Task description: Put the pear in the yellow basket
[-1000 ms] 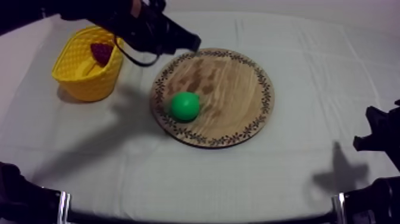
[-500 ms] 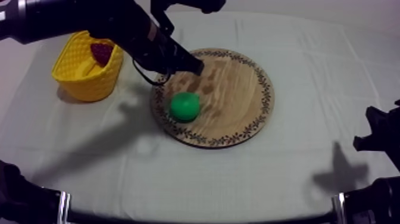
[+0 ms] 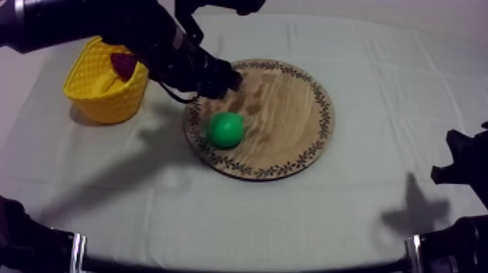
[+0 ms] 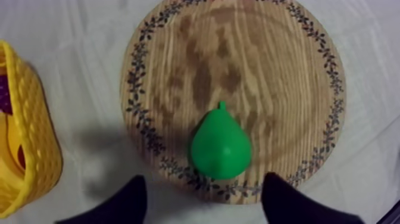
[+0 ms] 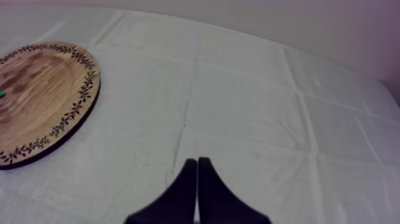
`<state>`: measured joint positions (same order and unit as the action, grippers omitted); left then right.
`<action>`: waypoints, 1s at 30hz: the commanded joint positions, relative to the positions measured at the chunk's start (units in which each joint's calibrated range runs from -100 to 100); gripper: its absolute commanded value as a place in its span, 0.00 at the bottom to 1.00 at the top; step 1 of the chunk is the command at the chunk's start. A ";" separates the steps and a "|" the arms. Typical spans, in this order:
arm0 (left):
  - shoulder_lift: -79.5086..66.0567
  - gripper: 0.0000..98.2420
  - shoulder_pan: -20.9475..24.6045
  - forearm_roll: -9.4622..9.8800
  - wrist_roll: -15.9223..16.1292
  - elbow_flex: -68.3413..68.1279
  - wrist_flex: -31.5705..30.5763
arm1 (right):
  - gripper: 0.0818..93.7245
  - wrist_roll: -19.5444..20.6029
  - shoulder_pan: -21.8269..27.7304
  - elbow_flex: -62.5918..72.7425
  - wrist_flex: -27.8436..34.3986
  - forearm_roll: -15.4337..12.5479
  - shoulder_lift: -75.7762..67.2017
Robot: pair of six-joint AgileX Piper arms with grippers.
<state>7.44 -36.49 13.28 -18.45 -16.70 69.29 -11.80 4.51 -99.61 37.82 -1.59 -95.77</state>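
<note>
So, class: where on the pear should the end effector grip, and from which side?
Probably across the wide belly of the pear, from above: it lies on the wooden board, stem pointing away, and the left end effector, open, frames its width.

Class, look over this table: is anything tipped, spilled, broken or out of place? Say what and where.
Nothing stands out. The pear rests on the wooden board, close to its patterned rim; the yellow basket stands upright beside the board; the cloth shows only fold creases.
</note>
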 commanded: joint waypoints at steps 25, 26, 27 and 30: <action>11.08 0.98 1.01 -4.94 2.26 2.16 3.06 | 0.00 0.03 0.01 -0.05 0.00 0.00 0.01; 11.92 0.98 0.98 -5.43 2.52 2.67 3.56 | 0.00 0.02 0.01 -0.05 0.00 0.00 0.01; 12.75 0.98 0.94 -5.87 2.71 3.23 3.93 | 0.00 0.02 0.01 -0.05 0.00 0.00 0.01; 15.27 0.98 0.89 -6.73 2.94 5.35 4.40 | 0.00 0.01 0.01 -0.05 0.00 0.00 0.01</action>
<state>21.63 -35.58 6.60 -15.52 -12.19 73.62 -11.80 4.51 -99.61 37.82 -1.59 -95.77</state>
